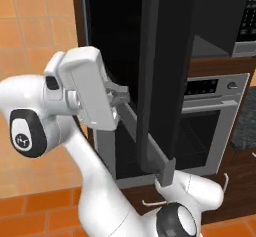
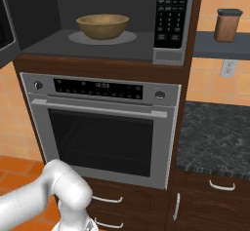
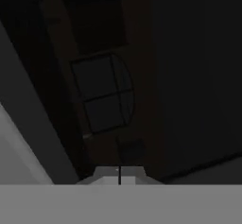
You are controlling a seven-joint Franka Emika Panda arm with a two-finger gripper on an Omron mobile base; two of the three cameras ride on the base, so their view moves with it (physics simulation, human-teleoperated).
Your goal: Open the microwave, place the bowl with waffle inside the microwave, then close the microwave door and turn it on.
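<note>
The arm [image 1: 90,181] rises from the lower right of the left base view, bends at a dark-capped elbow on the left and turns back toward the right. The hand [image 1: 90,88] is held level, pointing right. The gripper [image 1: 121,97] has its jaws closed with nothing between them. In the hand view the fingertips [image 3: 131,173] sit pressed together at the bottom edge.

The bowl [image 2: 102,26] sits on the turntable [image 2: 73,38] inside the microwave [image 2: 168,54], above the oven [image 2: 105,127]. The microwave door [image 1: 165,71] stands open at left, my hand [image 1: 117,97] touching it. A jar [image 2: 228,25] stands far right.
</note>
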